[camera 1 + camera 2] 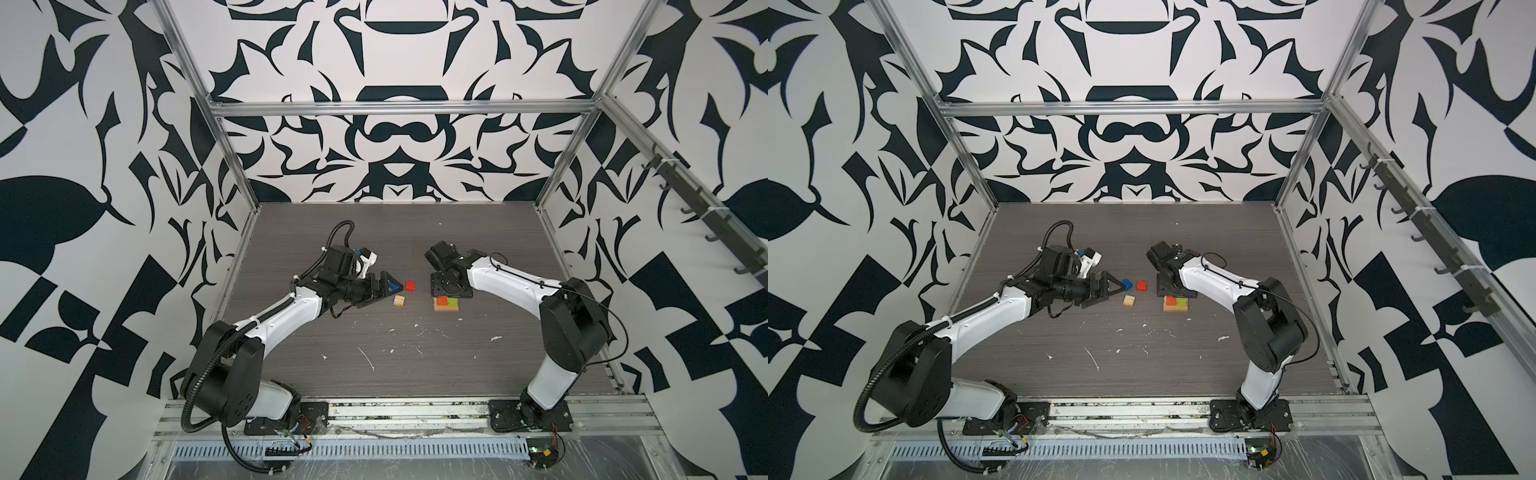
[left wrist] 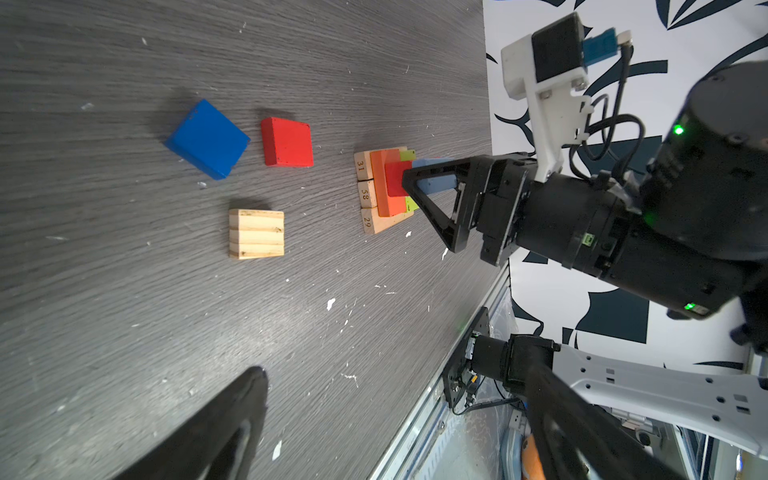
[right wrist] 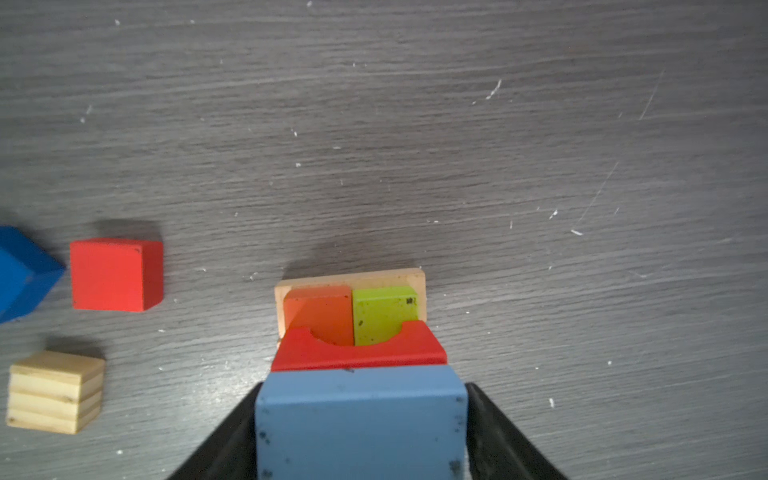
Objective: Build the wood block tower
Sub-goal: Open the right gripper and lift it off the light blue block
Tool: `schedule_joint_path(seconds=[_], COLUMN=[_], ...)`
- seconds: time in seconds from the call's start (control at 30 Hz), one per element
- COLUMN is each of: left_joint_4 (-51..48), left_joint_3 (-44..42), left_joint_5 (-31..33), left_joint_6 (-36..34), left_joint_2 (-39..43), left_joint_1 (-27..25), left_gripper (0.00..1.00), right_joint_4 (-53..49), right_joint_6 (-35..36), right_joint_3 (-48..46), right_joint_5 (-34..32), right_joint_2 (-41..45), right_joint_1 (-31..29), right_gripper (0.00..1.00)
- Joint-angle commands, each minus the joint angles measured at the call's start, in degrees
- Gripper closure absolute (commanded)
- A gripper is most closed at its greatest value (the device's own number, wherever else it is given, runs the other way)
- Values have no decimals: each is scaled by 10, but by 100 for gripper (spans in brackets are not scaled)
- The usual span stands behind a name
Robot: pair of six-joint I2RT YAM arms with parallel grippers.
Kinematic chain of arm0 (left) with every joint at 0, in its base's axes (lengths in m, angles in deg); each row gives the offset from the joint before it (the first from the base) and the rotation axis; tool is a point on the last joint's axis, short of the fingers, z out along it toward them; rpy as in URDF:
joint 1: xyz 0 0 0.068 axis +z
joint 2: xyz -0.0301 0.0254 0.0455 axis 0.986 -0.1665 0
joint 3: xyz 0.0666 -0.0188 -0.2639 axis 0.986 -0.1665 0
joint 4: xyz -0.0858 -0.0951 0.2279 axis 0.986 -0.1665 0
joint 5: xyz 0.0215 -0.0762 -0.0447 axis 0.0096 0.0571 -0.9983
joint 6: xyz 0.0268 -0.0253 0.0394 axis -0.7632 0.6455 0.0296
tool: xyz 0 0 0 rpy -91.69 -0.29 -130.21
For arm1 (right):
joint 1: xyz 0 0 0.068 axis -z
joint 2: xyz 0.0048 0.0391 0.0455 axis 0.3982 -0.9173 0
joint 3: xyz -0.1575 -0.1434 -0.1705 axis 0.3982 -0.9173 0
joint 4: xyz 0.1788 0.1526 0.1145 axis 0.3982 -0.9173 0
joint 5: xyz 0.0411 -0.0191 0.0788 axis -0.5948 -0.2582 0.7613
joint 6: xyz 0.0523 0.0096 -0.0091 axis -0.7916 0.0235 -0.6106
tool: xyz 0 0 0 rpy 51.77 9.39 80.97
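Note:
The wood block tower stands mid-table: a tan base, an orange block beside a lime green block, then a red arch block. A light blue block lies on the arch. My right gripper points down over it, its fingers against both sides with no gap showing. My left gripper hangs open and empty beside the loose blocks.
Left of the tower lie a red cube, a dark blue block and a tan cube. White flecks dot the grey table. Metal frame posts border it.

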Motion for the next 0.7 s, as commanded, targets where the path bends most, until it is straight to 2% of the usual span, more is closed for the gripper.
schedule_joint_path(seconds=[0.0,0.07,0.23,0.43,0.57,0.67], left_joint_4=[-4,-4,-20,-69,-114,-119], left_joint_3=[7,7,8,30,65,81], left_joint_5=[2,3,24,79,130,139], left_joint_6=[-5,-4,-5,-20,-45,-44], left_joint_2=[-1,-3,-10,-40,-67,-90], left_joint_1=[-2,-2,-2,-13,-42,-51], left_gripper=[1,1,0,1,2,4], right_joint_4=[-16,-19,-14,-4,9,-3], right_joint_6=[7,16,45,84,99,102], right_joint_3=[11,14,14,8,4,19], right_joint_5=[-13,-8,15,16,47,64], right_joint_2=[23,31,70,131,157,156], right_joint_1=[-3,-3,-4,-4,-5,-6], right_gripper=[20,15,10,10,10,13])
